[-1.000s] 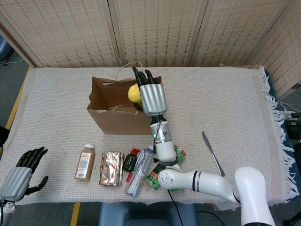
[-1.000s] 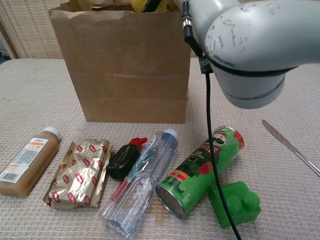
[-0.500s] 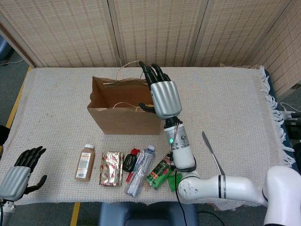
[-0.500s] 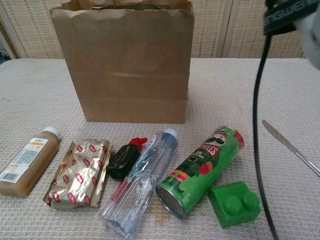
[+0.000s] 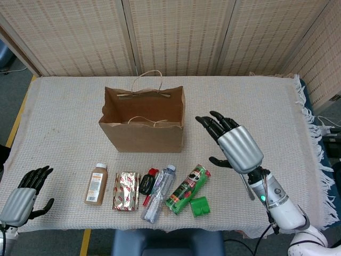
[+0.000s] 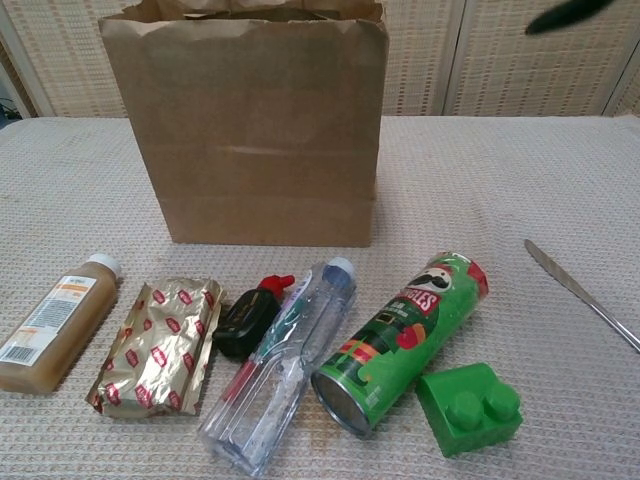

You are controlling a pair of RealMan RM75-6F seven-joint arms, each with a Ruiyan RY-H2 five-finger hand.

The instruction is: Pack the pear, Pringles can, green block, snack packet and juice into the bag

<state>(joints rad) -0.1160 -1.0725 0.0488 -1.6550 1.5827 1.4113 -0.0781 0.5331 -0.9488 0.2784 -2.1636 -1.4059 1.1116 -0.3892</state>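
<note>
Hovering right hand [image 5: 238,148] | fingers spread, empty | left hand [image 5: 21,198] spread, empty

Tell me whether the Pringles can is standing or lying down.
Lying down. The Pringles can rests on its side on the tablecloth, its metal bottom toward the chest camera, beside the green block.

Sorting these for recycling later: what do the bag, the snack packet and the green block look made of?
Bag: brown kraft paper, matte, creased, with twisted-cord handles.
Snack packet: likely metallised foil film, since it is shiny gold and crinkled with red print.
Green block: probably moulded plastic, smooth and slightly glossy, with studs on top.
</note>
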